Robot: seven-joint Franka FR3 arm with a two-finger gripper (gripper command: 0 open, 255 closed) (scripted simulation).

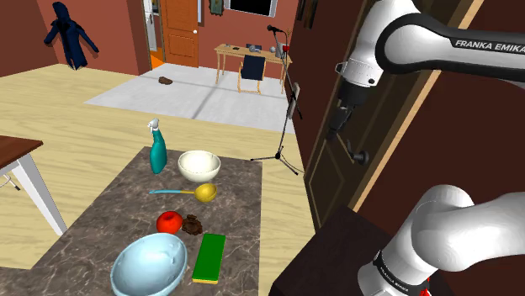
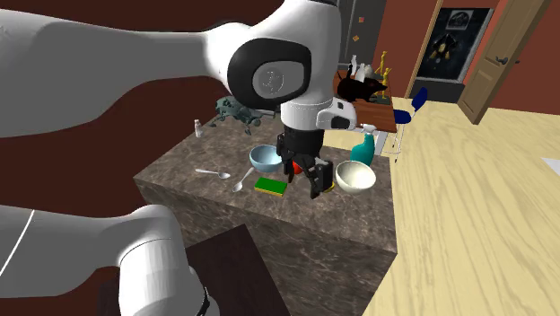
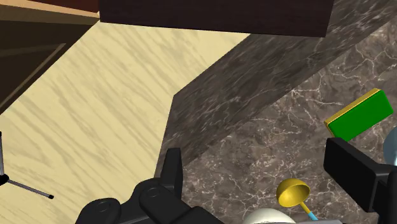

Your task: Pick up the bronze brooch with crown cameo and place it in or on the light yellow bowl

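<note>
In the shoulder view, a light blue bowl [image 1: 149,263] was seen at the near left of the marble table [image 1: 101,219], and a teal spray bottle [image 1: 157,150] was stood at the far end. A red fruit [image 1: 169,222] was placed in the middle. The brown brooch [image 1: 193,224] was found lying flat on the stone, just beside the fruit on that view's right. Behind the brooch a yellow spoon [image 1: 204,192] with a blue handle was laid across, between it and the pale cream bowl [image 1: 198,166]. A green and yellow sponge [image 1: 209,256] was set near the table's right edge.

The gripper [image 1: 336,126] was held high, well apart from all these things, before a dark door. In the wrist view its fingers [image 3: 172,168] were spread wide, and nothing was clasped or touched by them.

Bare stone was seen from the fruit to the table's left edge. Beyond the right edge the wooden floor [image 1: 84,143] was open, with a microphone stand [image 1: 294,101] placed on it.
</note>
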